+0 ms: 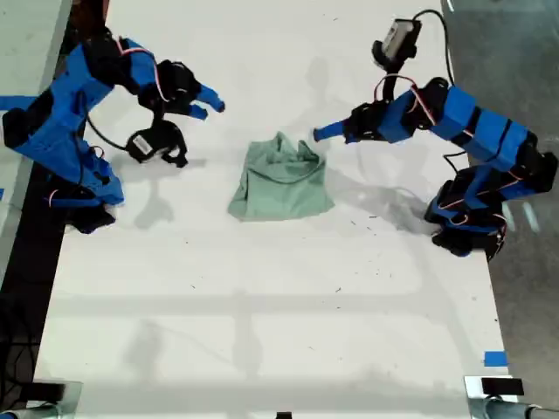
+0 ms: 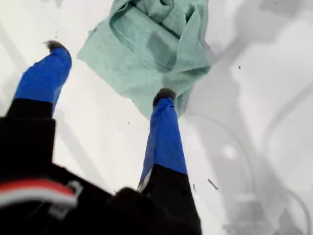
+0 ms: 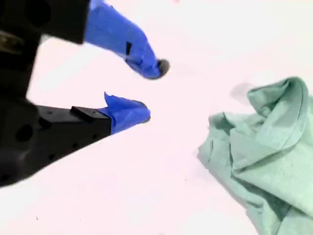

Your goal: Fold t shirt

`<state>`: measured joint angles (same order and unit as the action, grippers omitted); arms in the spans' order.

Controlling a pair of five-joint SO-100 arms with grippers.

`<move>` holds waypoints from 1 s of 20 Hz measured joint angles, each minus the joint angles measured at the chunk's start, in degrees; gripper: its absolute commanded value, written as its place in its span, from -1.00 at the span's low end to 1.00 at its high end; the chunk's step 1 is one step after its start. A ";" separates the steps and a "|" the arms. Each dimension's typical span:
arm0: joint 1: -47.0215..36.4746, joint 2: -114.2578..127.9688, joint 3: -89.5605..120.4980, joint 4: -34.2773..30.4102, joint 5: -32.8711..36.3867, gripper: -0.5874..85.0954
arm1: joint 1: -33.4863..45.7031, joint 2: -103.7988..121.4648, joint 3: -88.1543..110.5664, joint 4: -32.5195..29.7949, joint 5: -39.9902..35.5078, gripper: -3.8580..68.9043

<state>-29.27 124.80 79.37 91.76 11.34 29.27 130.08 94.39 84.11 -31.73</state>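
The t shirt (image 1: 281,179) lies crumpled in a loose bunch in the middle of the white table, pale mint green. In the first wrist view the t shirt (image 2: 146,44) sits just beyond my first gripper (image 2: 108,72), whose blue fingers stand wide apart, one fingertip (image 2: 164,95) at the cloth's edge. In the exterior view my first gripper (image 1: 327,131) hovers by the shirt's far right corner, open and holding nothing. My second gripper (image 1: 210,109) is open on the exterior view's left, well clear of the cloth. Its jaws (image 3: 152,90) are empty, the t shirt (image 3: 264,152) lying apart from them.
Both blue arms stand on the white table (image 1: 262,305), one base (image 1: 83,196) at the exterior view's left, the other (image 1: 467,227) at its right. A blue tape mark (image 1: 494,358) sits near the front right corner in that view. A dark strip (image 1: 26,262) borders the left edge.
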 measured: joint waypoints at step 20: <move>29.71 81.12 98.88 -25.84 -19.60 -0.99 | -21.45 71.28 73.56 2.55 21.88 -0.91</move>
<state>0.44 205.93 178.24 65.92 -8.26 7.82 201.36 167.96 86.66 -9.84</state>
